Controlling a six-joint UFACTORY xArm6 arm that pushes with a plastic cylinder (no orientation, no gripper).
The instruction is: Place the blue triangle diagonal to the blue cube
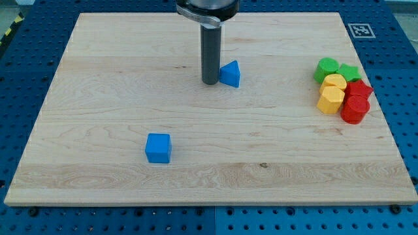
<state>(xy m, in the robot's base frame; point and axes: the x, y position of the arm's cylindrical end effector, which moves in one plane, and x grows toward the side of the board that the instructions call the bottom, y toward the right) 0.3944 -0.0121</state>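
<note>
End effector, jawless rod: my tip against blue triangle's left side.

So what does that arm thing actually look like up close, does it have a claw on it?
No claw. What shows is a straight, smooth, dark grey rod, round like a thick dowel, hanging from a wider black collar with a metallic rim at the view's top. My tip is its plain, flat-cut lower end. No cables, markings or labels are visible; the rest of the arm is out of frame.
</note>
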